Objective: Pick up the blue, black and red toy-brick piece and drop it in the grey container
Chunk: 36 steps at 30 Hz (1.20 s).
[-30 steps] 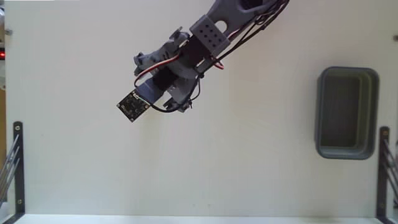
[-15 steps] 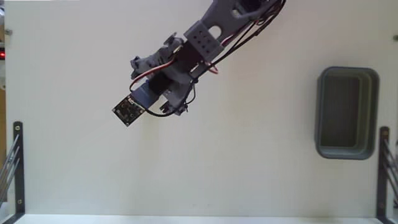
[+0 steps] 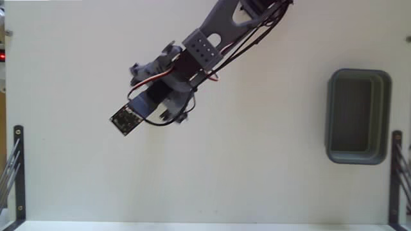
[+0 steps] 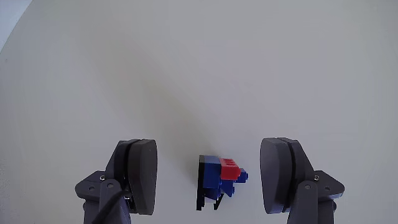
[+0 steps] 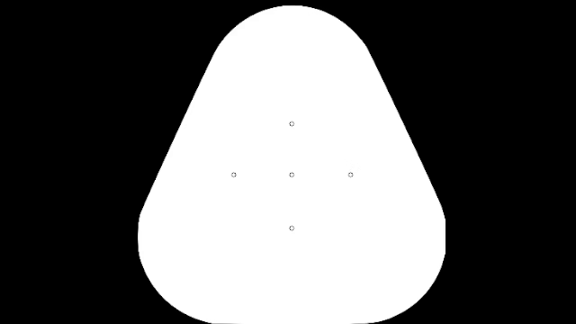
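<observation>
In the wrist view the gripper (image 4: 213, 176) stands spread wide, its two dark grey fingers (image 4: 140, 176) well apart and holding nothing. The toy-brick piece (image 4: 219, 179) lies on the white table (image 4: 199, 68) between them, touching neither finger and sitting somewhat nearer the right-hand one in that view; its black part faces left, with blue and red bricks on the right. Nothing else lies on the table around it there. In the fixed view the arm (image 3: 212, 38) reaches down from the top edge toward the left-centre of the table and covers the brick piece, so it cannot be seen there. A small square black circuit board (image 3: 125, 119) with pale dots shows at the arm's lower end. The grey container (image 3: 358, 116) stands far off at the right side, empty as far as can be seen, with a black metal bracket (image 3: 396, 173) just below and beside it and another bracket (image 3: 17, 170) at the left edge.
</observation>
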Motion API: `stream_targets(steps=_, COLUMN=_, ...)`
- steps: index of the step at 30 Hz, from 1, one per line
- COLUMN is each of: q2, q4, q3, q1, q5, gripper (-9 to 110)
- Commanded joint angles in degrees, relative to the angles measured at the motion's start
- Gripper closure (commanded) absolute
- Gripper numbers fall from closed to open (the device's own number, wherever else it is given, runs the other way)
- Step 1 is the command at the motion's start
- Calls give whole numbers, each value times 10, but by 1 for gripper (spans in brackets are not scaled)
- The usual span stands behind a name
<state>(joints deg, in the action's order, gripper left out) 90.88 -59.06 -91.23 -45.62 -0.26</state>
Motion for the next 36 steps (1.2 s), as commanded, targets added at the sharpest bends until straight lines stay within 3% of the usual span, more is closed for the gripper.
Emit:
stream_targets(steps=1, q2=12, q4=7, q3=31, q1=-12, q5=3, gripper=-9)
stream_targets(steps=18, q2=12, q4=11, q3=27, q1=-12, q5=3, gripper=-9)
stream_targets(steps=36, q2=7, q4=139, q3=-96, q1=-12, q5=3, gripper=-9)
